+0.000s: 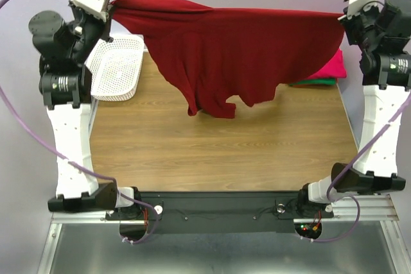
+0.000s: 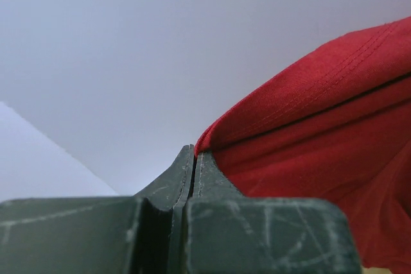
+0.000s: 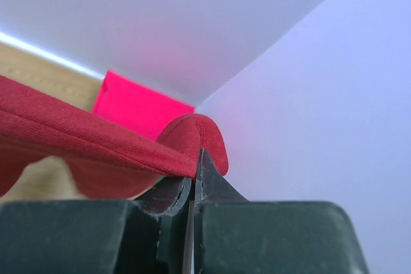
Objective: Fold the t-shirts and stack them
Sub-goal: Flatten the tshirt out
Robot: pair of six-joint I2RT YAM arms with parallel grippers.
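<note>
Top external view: over the far half of the table (image 1: 225,158) the red shirt (image 1: 237,56) hangs stretched, its long axis running left to right between the arms and its middle sagging toward the wood. The basket (image 1: 119,68) sits below its left end and the folded pink-and-green stack (image 1: 331,72) behind its right end. The left gripper (image 1: 110,9) and right gripper (image 1: 342,20) are each pressed together on an upper corner, so neither arm is nearer, and laying it flat likely needs both lowering together.
</note>
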